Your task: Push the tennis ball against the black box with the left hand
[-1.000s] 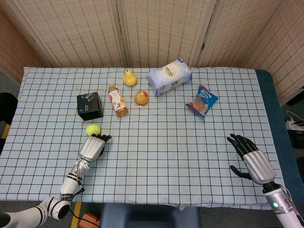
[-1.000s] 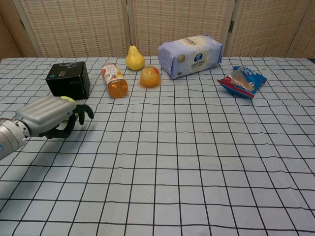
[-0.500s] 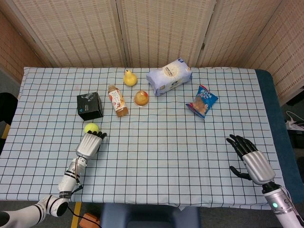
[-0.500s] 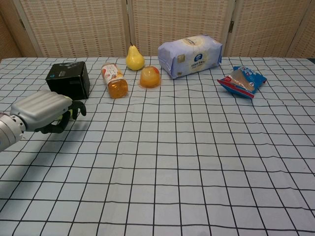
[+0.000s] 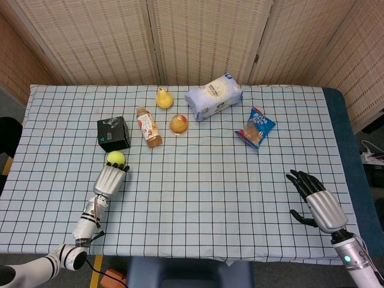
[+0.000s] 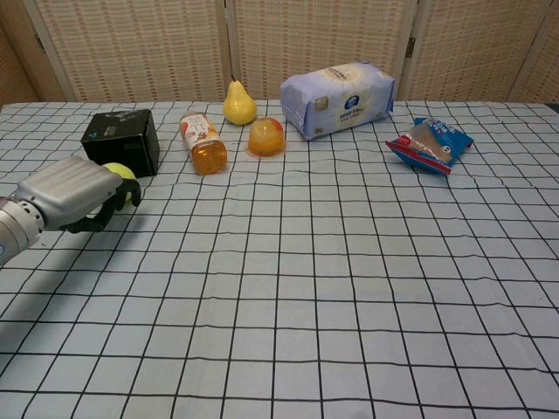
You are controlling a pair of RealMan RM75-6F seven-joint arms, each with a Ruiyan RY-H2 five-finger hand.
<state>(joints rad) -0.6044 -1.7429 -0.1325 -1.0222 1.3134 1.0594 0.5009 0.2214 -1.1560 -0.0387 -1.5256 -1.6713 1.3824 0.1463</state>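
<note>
The left hand [image 5: 110, 179] lies low on the table [image 5: 198, 198] directly in front of the tennis ball [image 5: 116, 158], its dark fingertips against the ball's near side and curled in with nothing held, which suits a shove better than a pickup: the knuckles make a blunt pusher, and the forearm lines up roughly toward the black box [image 5: 114, 133]. The ball sits just in front of the box's near face; from the chest view it looks very close to touching, though I cannot tell whether a sliver of gap remains. My guess is that the push is nearly finished and only a short nudge is left. The right hand [image 5: 316, 201] hangs well apart above the near right corner, fingers spread and holding nothing, presumably parked out of the way. Counted across the checked cloth: one ball, one box, one juice bottle [image 5: 148, 127] lying on its side, one pear [image 5: 164, 98], one jelly cup [image 5: 178, 124], one pale tissue pack [image 5: 213, 96] and one blue snack bag [image 5: 256, 128].
</note>
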